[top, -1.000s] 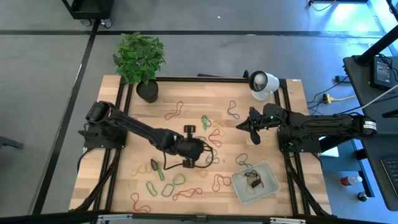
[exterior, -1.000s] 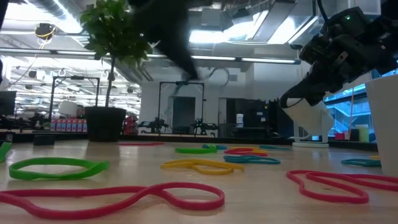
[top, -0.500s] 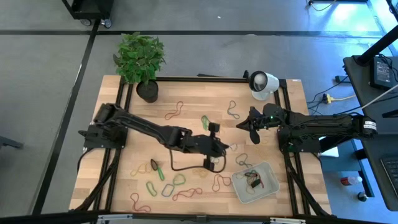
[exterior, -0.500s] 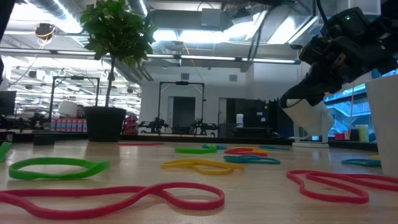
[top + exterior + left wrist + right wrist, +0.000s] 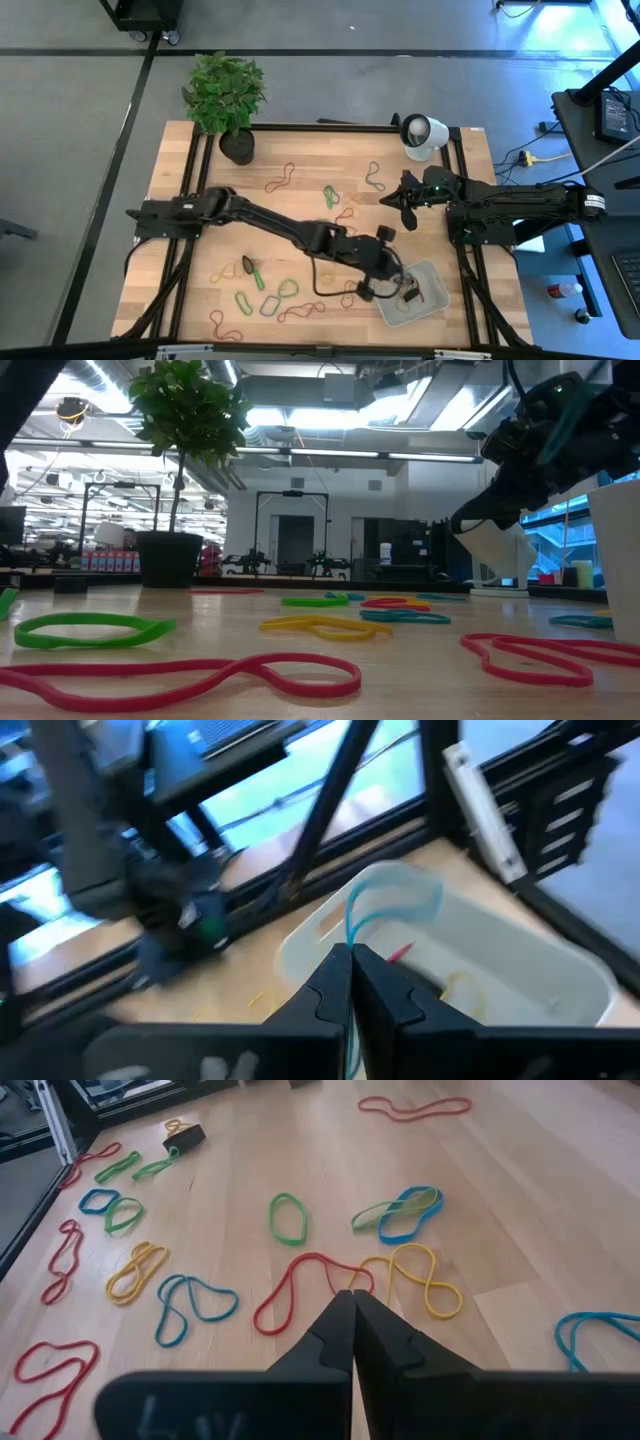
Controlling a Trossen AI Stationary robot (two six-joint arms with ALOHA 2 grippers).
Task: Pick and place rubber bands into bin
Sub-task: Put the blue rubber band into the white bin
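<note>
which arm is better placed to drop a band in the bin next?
Left. Its tool is shut on a blue rubber band and sits right at the bin. The right tool waits empty and shut, away from the bin, near the white device.

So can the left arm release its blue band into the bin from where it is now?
Probably yes. The left gripper has its fingers shut on the blue rubber band right by the bin, which is open-topped, with nothing visible blocking the way in.
</note>
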